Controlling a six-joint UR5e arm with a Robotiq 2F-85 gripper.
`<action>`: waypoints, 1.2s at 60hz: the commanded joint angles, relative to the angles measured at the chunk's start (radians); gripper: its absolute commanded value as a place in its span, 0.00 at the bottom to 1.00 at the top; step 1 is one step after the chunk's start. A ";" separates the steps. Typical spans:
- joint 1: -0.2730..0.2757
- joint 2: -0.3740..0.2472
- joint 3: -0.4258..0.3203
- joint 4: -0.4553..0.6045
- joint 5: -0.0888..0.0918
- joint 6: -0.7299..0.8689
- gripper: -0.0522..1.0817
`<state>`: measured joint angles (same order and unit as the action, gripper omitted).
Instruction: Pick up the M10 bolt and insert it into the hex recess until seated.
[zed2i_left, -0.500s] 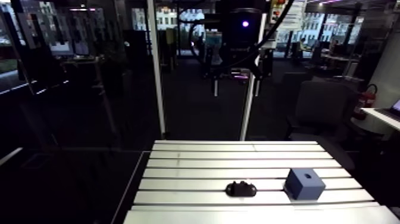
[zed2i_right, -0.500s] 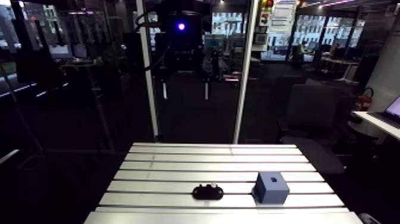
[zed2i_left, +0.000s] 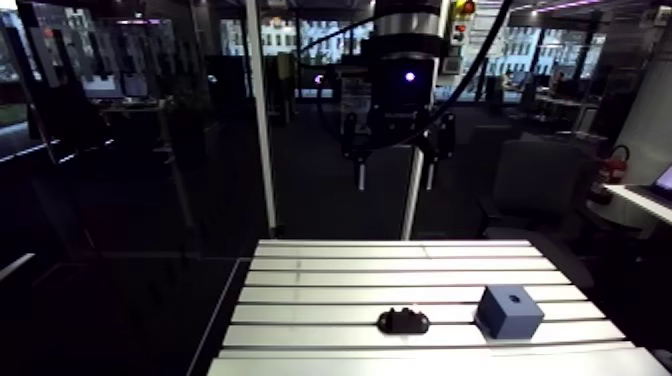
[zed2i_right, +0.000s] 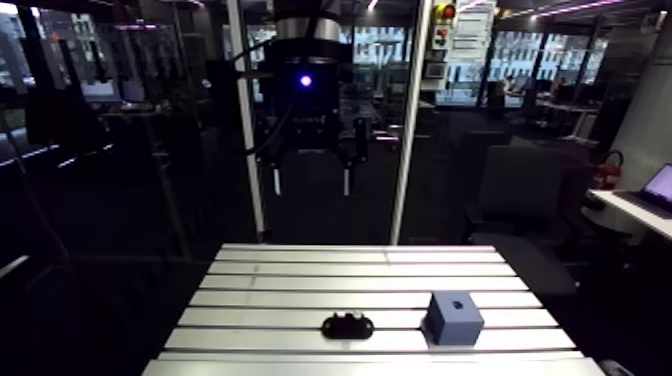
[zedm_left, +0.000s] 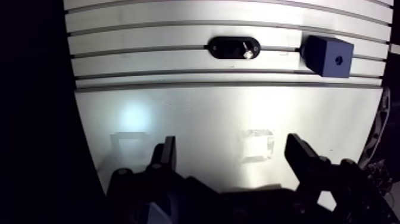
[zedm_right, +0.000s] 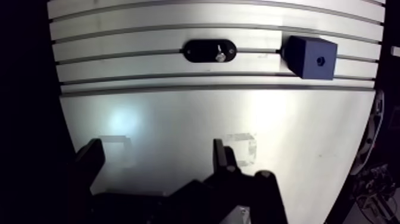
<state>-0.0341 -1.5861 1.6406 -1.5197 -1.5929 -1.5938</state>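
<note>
The gripper (zedm_left: 235, 159) is released: in the wrist view its two fingers (zedm_left: 168, 154) stand wide apart with only bare table (zedm_left: 196, 113) between them. With the gripper as the dial's centre and twelve straight ahead, a black oval holder (zedm_left: 234, 47) lies at twelve o'clock, well apart from the fingertips and lengthwise along one of the table's slots. A small bright piece at one end of the holder is probably the M10 bolt (zedm_left: 247, 52), though it is too small to be sure. The blue block (zedm_left: 326, 55) sits at about one o'clock, with the dark hole of its recess (zedm_left: 338, 60) showing. In the arm view the gripper hangs high over the table's far side, and the block stands at three o'clock from the holder, near it but not touching.
</note>
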 joint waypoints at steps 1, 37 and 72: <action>-0.004 0.001 0.009 -0.004 0.000 -0.002 0.05; -0.012 -0.023 0.185 -0.327 -0.003 -0.085 0.05; -0.111 -0.047 0.440 -0.675 0.003 -0.194 0.05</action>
<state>-0.0881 -1.6284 2.0059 -2.1151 -1.5940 -1.7379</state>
